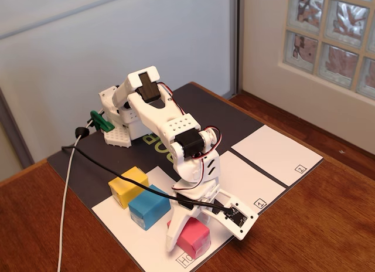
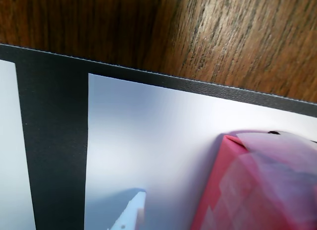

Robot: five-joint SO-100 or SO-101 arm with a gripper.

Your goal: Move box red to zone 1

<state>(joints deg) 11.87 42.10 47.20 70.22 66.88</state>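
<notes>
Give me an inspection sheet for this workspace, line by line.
Surface: wooden table carrying a dark mat with white paper sheets.
Job's things: pinkish-red paper-covered box on the large white sheet; white paper square marked 1 holds no box.
Clutter: yellow box and blue box on the same sheet; white square marked 2.
Gripper: white gripper is down around the red box; closure unclear.
Cables: black cable, white cable.
Surroundings: glass-block window, pale wall panel.

Arm bent low, claw [image 1: 186, 230] spread, pointing down
</notes>
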